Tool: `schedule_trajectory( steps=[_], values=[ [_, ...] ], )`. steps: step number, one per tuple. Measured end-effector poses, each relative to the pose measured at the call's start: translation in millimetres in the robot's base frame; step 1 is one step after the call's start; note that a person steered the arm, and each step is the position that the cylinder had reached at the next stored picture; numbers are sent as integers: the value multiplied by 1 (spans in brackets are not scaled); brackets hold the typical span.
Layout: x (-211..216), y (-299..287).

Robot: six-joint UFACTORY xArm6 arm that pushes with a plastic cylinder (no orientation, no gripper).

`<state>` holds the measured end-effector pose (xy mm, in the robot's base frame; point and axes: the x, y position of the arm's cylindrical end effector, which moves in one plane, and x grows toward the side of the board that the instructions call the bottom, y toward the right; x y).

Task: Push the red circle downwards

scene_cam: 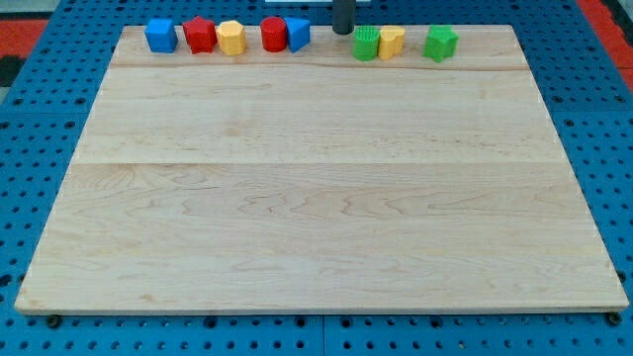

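Crowding at the top edge threatens a clean push

Blocks sit in a row along the view's top edge of the wooden surface (pixel 316 198). From the view's left: a blue cube (pixel 160 36), a red star-shaped block (pixel 200 35), and touching it a yellow block (pixel 230 38) of rounded, uncertain shape. Then comes the red circle (pixel 273 34), the task's thing, standing upright as a short cylinder, with a blue block (pixel 298 34) of angular shape pressed against its right side. Further right my tip (pixel 342 31) rests at the surface's top edge, near the blue angular block and just beside a green block (pixel 367 44) with a ribbed look. A yellow block (pixel 392 42) touches that green one, and a green star-shaped block (pixel 440 43) stands a little apart at the row's end. There is no gripper on this rig, so no open or closed state applies; the rod simply ends in my tip.

The main risk, as I judge it, is contact with the wrong block. To push the circle down, my tip must get above it, yet the circle lies almost at the surface's top edge, leaving little room. Travelling left, the tip could strike the blue neighbour first and shove both sideways. An off-centre push could also spin the circle away or drag the blue block down with it.
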<state>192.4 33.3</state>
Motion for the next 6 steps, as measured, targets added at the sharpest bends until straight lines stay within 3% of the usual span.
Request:
schedule_trajectory(
  steps=[3,4,6],
  values=[
    [1,-135],
    [5,-147],
    [68,-147]
  ],
)
